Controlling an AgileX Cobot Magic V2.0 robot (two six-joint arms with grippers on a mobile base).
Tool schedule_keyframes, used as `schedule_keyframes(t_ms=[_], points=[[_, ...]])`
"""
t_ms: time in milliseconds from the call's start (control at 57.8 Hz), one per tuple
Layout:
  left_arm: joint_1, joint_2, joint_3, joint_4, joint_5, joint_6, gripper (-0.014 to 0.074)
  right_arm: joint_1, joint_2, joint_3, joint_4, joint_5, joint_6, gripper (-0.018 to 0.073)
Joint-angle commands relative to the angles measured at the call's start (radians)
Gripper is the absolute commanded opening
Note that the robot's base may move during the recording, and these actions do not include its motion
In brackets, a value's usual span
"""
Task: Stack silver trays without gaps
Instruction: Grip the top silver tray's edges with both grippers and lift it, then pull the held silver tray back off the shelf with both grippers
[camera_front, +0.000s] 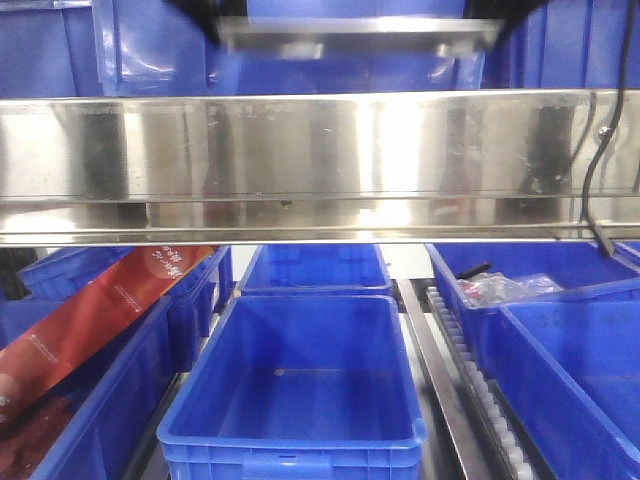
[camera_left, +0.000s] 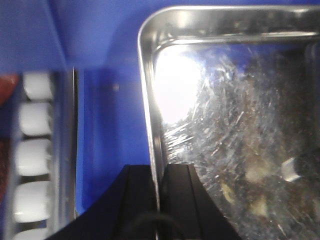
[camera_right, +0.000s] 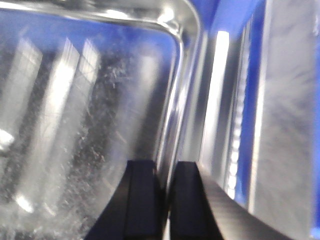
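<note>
One silver tray (camera_front: 355, 35) hangs level at the top of the front view, above the steel beam, held at both ends. In the left wrist view its scratched floor (camera_left: 235, 115) fills the right side. My left gripper (camera_left: 159, 172) is shut on the tray's left rim, one finger inside the wall and one outside. In the right wrist view the tray (camera_right: 90, 100) fills the left side, and my right gripper (camera_right: 167, 170) is shut on its right rim. In the front view only dark edges of the left gripper (camera_front: 195, 15) and right gripper (camera_front: 520, 15) show.
A long mirror-like shelf beam (camera_front: 320, 165) crosses the front view below the tray. Under it stand deep blue bins (camera_front: 300, 390), one holding a red carton (camera_front: 90, 310). A roller track (camera_front: 480, 380) runs between the bins, and white rollers (camera_left: 35, 125) show left of the tray. A black cable (camera_front: 600, 150) hangs at right.
</note>
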Motion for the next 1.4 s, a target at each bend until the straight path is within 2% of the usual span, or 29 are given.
schedule_keyframes(t_ms=[0, 190, 346, 727, 1004, 1384], points=[[-0.001, -0.041, -0.043, 0.036, 0.012, 0.012, -0.0007, 0.005, -0.057, -0.007, -0.001, -0.002, -0.025, -0.0079], [-0.001, -0.081, -0.089, 0.036, 0.023, 0.012, -0.0007, 0.005, -0.121, -0.007, -0.001, -0.023, -0.025, -0.0079], [-0.001, -0.087, -0.146, 0.059, -0.001, 0.012, -0.0007, 0.005, -0.158, -0.023, -0.001, -0.122, -0.025, -0.0079], [-0.001, -0.087, -0.172, 0.132, -0.250, 0.012, -0.0007, 0.005, -0.167, -0.105, -0.001, -0.396, -0.025, -0.0079], [-0.001, -0.087, -0.172, 0.156, -0.273, 0.012, -0.0007, 0.005, -0.166, -0.105, -0.001, -0.402, -0.025, -0.0079], [-0.001, -0.087, -0.172, 0.293, -0.294, 0.012, -0.0007, 0.005, -0.164, -0.105, -0.001, -0.402, -0.025, -0.0079]])
